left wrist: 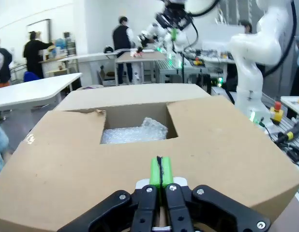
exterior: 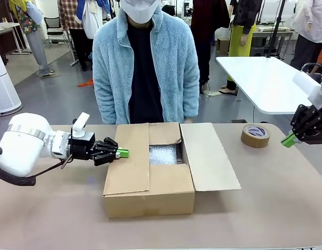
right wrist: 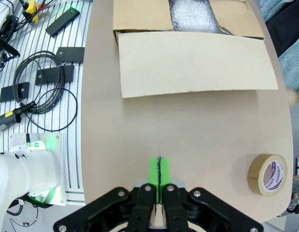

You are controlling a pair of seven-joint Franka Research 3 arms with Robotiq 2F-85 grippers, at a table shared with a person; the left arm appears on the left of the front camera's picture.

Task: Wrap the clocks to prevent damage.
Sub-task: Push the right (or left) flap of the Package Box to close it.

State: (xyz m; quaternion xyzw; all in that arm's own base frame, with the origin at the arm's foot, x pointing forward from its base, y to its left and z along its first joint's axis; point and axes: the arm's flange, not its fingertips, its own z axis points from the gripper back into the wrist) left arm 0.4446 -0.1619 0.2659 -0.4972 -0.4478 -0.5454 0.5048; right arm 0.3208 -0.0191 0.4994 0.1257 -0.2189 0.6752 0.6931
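The cardboard box (exterior: 148, 195) is sitting mid-surface (exterior: 265, 203), and everything here is being placed relative to it. No bare clock is showing. Bubble wrap (exterior: 163, 154) is lying inside the box, seen thru the gap btwn the flaps; whether the clocks are already bundled in it can't be told. The left end effector (exterior: 123, 152) is hovering at the box's left flap (exterior: 127, 172), around the flap's middle. Its pads (left wrist: 155, 171) are pressed together w/ nothing btwn them, so it's clenched and empty; contact w/ the flap can't be confirmed. The right end effector (exterior: 287, 140) is hanging well off to the box's right, beyond the tape roll (exterior: 255, 135), also clenched on nothing. The box's right flap (exterior: 209, 156) is folding outward, and a person (exterior: 145, 67) is standing just behind the box. Handling, as a judgement: clocks are prob. rigid but fragile (glass face, thin hands), so they're wanting a light grip on the body or rim, never across the face. The bubble wrap is looking v. light, soft, springy and a bit slick. It's best being pinched at a free edge or corner, since a mid-sheet pinch is likely just crushing bubbles. The flaps are looking stiff-ish but are prob. hinging easily when pushed near the free edge.
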